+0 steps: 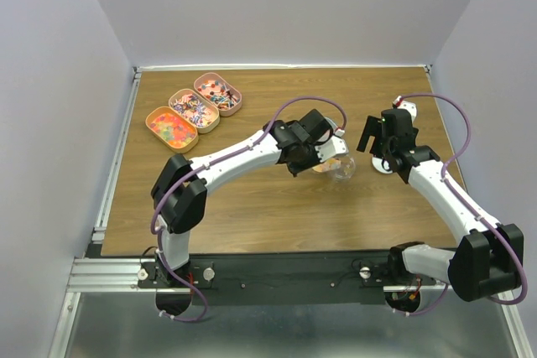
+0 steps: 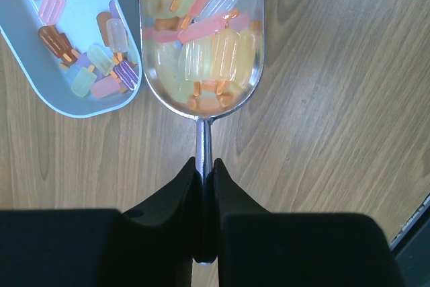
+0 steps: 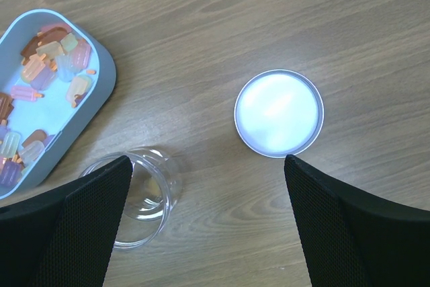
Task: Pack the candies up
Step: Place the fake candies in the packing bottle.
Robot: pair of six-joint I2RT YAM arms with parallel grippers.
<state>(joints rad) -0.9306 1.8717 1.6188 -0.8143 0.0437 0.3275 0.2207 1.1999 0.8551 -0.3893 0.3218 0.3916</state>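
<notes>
candies [image 2: 215, 52]: 1 full load sat in the metal scoop [image 2: 203, 136], roughly mid-tabletop. More lay loose in a pale oval tin [image 2: 17, 31] right beside the scoop bowl on its left; bowl edge and tin rim met in the left wrist view, and I couldn't tell if they touched. That tin was mostly hidden under the left arm in the top view.

left gripper [image 2: 203, 166] was clamped on the scoop handle, bowl about level, nothing spilling.

Clear jar [image 3: 138, 196] stood near that tin, toward the right edge of the tabletop [image 1: 252, 207]. It looked almost empty, maybe 1 piece at the bottom, hard to tell through the glass. Its round white lid [image 3: 279, 113] lay flat on the tabletop, near the jar on the side toward the right edge, not touching it.

right gripper [image 3: 207, 166] was wide open and held nothing, hovering above the wood between jar and lid.

3 more oval tins [image 1: 215, 123] of candies sat in a row near the far-left corner, well apart from the work.

Progress read: early. Done: lid off, scoop loaded. Left: tip the load into the jar, probably several more scoops, then lid on. Main risk on the pour was the jar mouth being about as narrow as the bowl, so spillage was likely.
</notes>
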